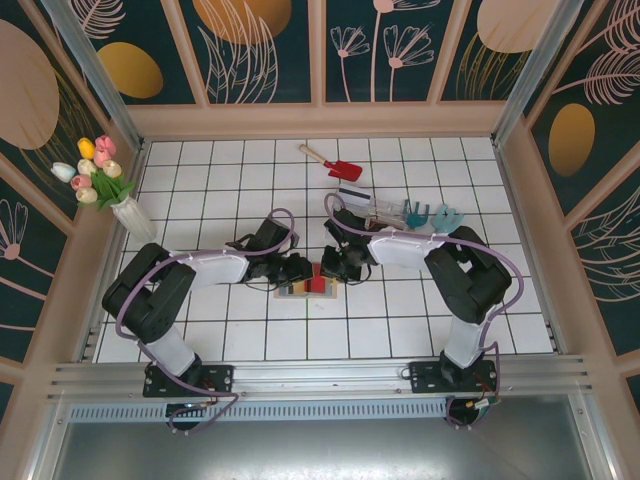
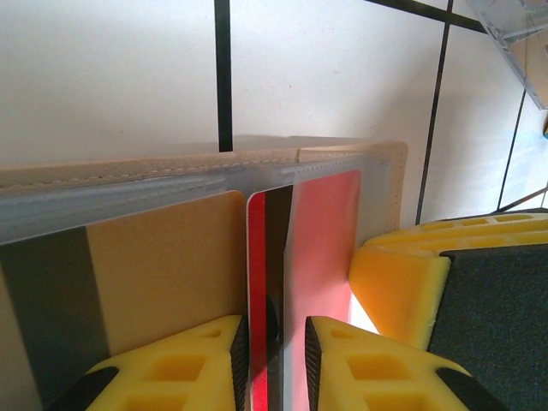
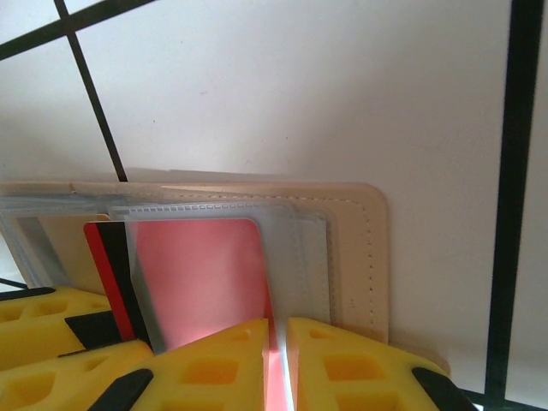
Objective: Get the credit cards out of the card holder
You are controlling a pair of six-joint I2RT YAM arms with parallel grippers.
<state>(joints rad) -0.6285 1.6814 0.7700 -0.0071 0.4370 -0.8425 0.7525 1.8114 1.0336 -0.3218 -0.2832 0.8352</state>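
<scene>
The card holder [image 1: 296, 290] lies open and flat on the white tiled table [image 1: 400, 320], just ahead of your two arms and midway between them. Its tan stitched border frames clear plastic sleeves [image 3: 295, 257].

A red card [image 2: 330, 248] with a dark stripe along one edge sits partly inside a sleeve, with the striped edge poking out. A tan card [image 2: 163, 257] with a grey stripe lies beside it under the plastic.

Your left gripper [image 2: 276, 364] reaches in from the left. Its yellow fingers are close together, and the red card's striped edge shows in the narrow gap. You cannot tell whether they actually pinch it.

Your right gripper [image 3: 278, 368] reaches in from the right and is part open around the edge of a clear sleeve of the card holder, just beside the red card. The two grippers sit close together at the holder.

Further back on the table lie a red toy shovel [image 1: 332, 163] and a clear tray [image 1: 385, 210] holding teal items [image 1: 430, 215]. A vase of tulips [image 1: 95, 165] stands at the far left.
</scene>
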